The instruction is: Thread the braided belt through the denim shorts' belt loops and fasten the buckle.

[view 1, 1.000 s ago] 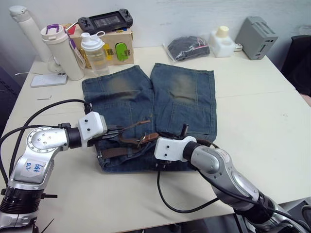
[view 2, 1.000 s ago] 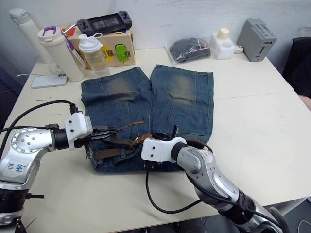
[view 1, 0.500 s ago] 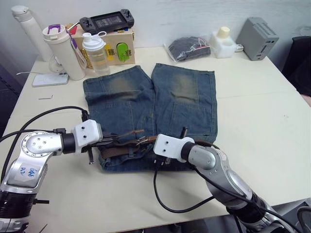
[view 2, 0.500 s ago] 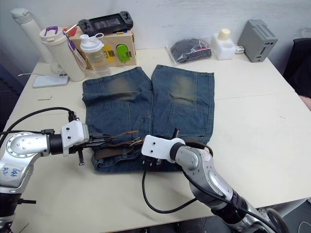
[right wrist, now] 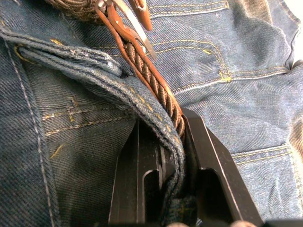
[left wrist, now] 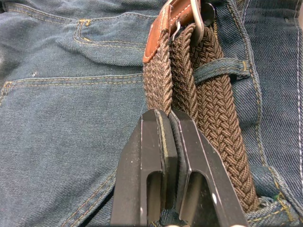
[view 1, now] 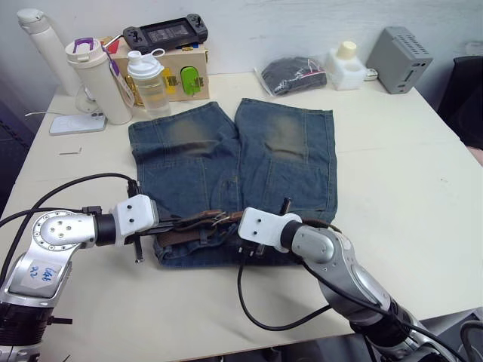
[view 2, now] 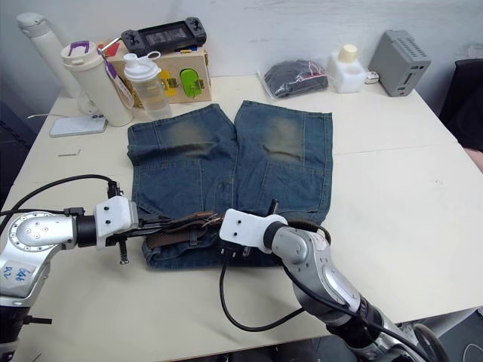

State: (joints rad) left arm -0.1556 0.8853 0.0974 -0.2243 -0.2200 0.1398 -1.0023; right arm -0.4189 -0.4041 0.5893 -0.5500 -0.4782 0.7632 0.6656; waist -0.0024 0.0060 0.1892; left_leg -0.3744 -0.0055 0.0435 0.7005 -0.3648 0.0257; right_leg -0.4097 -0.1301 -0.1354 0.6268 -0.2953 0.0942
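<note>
Shorts [view 1: 234, 158] lie mid-frame; bottles [view 1: 147, 79] and box [view 1: 185, 72] upper left. Left gripper [left wrist: 166, 120] pinches the belt [left wrist: 208, 109]; right gripper [right wrist: 165, 142] clamps waistband [right wrist: 142, 101] and belt.

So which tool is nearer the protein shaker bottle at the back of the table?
Left. The left tool sits at the shorts' waistband on the shaker bottle's side; the right tool grips farther along the waistband, toward the middle.

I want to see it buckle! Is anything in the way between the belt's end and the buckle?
Nothing visible blocks it. The left gripper pinches the braided belt on the denim shorts, and the strap runs freely up to the buckle.
</note>
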